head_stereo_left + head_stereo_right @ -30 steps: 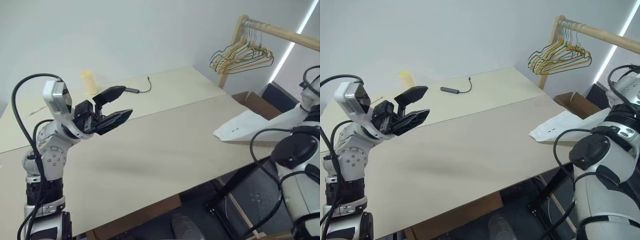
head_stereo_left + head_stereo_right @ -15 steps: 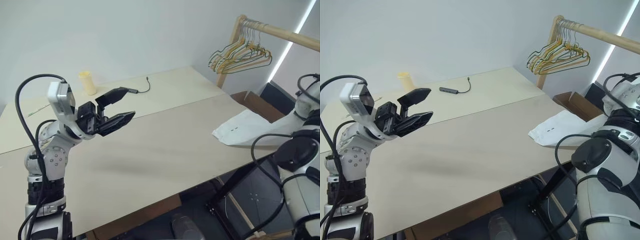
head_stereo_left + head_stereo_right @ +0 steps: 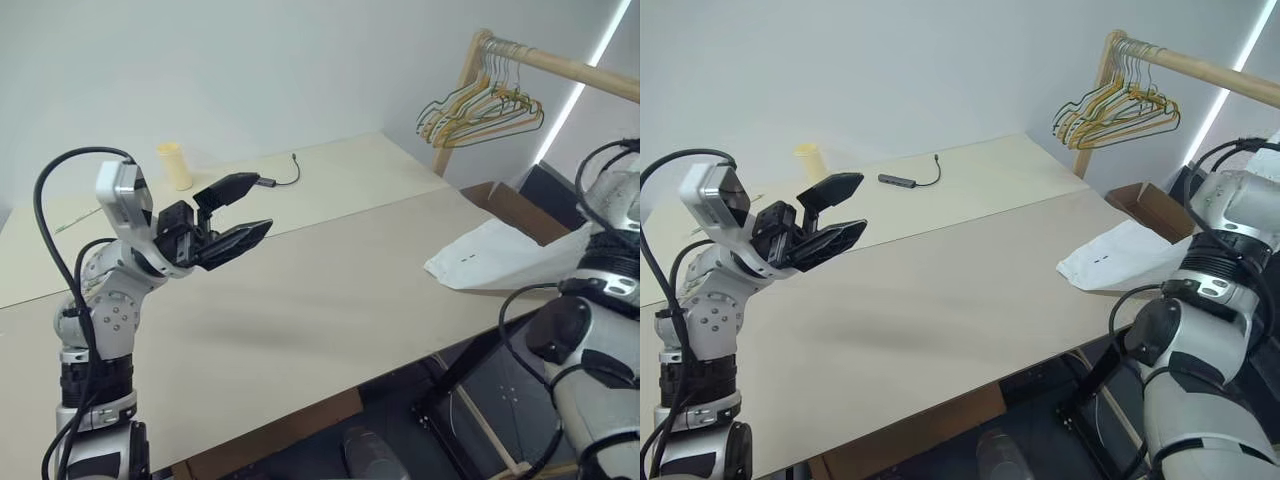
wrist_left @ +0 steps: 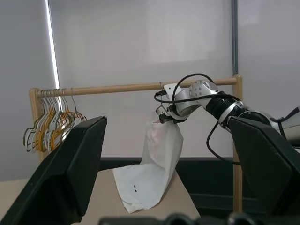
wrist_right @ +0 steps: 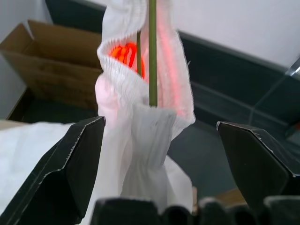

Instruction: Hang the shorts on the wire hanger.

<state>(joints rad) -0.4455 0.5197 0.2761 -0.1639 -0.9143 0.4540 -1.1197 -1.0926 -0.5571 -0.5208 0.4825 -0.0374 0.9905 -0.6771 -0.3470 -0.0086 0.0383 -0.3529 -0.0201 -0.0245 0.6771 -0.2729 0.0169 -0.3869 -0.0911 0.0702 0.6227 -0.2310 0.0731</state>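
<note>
White shorts (image 5: 140, 126) hang gathered on the wire hanger (image 5: 152, 51), unlabelled, between the spread right claw (image 5: 157, 140); left claw (image 3: 235, 215) spread.

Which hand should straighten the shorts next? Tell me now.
Right. The right hand, open, is right at the shorts draped on the wire hanger; the left hand hangs open over the table, well apart.

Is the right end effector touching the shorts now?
Apart. The right wrist view shows the right end effector open, both black fingers standing clear on either side of the shorts.
</note>
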